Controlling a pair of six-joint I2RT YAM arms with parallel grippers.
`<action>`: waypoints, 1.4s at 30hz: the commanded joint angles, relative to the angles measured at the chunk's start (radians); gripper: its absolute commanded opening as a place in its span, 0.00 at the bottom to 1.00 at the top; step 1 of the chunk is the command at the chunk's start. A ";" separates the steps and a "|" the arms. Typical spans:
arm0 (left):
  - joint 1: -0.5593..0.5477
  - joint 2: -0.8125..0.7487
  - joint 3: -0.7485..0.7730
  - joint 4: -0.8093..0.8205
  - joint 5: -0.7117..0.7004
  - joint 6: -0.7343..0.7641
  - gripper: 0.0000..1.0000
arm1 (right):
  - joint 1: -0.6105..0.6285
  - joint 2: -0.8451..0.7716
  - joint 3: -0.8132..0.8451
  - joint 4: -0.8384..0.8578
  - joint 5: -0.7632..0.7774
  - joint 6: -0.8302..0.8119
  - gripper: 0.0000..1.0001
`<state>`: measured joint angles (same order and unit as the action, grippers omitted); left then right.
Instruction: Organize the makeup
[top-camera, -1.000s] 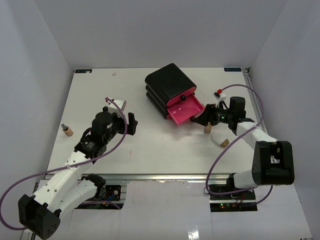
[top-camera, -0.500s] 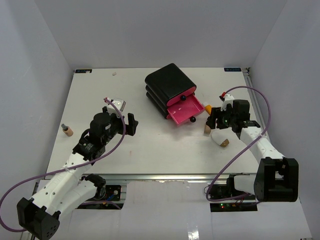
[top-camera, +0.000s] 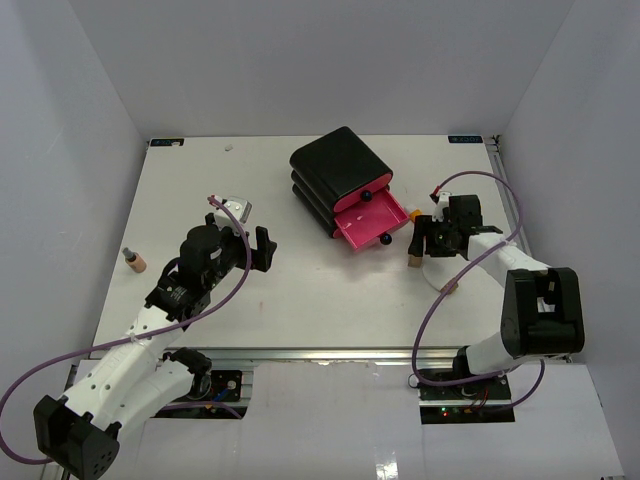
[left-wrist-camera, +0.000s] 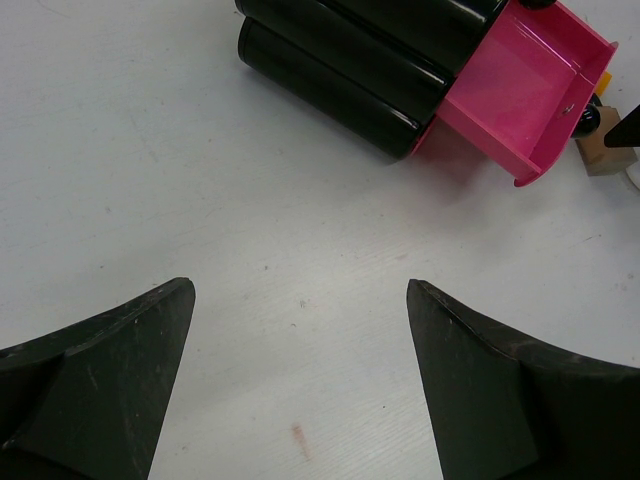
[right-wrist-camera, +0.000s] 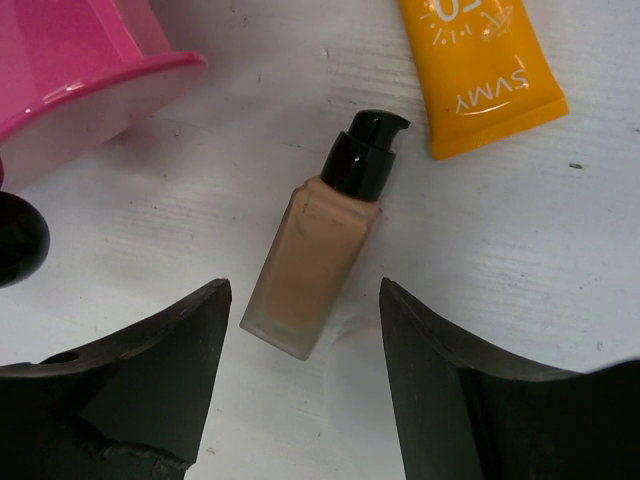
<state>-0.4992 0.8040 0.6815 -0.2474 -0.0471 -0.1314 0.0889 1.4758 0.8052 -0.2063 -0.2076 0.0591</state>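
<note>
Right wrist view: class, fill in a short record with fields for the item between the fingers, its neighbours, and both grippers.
Between fingers: tan bottle with black pump cap, lying flat, not gripped
Beyond its cap: orange tube, crimped end showing
To its left: pink drawer, black knob
Right gripper: open, one finger on each side of the bottle
Left gripper: open, holding nothing

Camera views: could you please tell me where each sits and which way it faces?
Top external: above and behind the robot, looking down on the table; left arm and right arm show whole.
Left wrist: on that arm, facing the black box; open left hand frames the bottom.
Right wrist: looking down at the tan bottle and orange tube; the open right hand shows below.
Shared: the pink drawer appears in all three.
</note>
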 joint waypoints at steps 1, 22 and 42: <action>0.004 -0.009 0.000 0.010 0.006 -0.002 0.98 | 0.017 0.037 0.045 0.028 0.001 0.026 0.67; 0.004 -0.013 0.000 0.008 0.000 -0.001 0.98 | 0.033 0.010 0.039 0.028 0.083 -0.009 0.28; 0.004 -0.022 0.000 0.009 0.008 -0.004 0.98 | 0.055 -0.220 0.251 -0.107 -0.251 -0.442 0.08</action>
<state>-0.4992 0.8017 0.6815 -0.2474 -0.0444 -0.1315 0.0979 1.2457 0.9290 -0.2849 -0.2174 -0.1527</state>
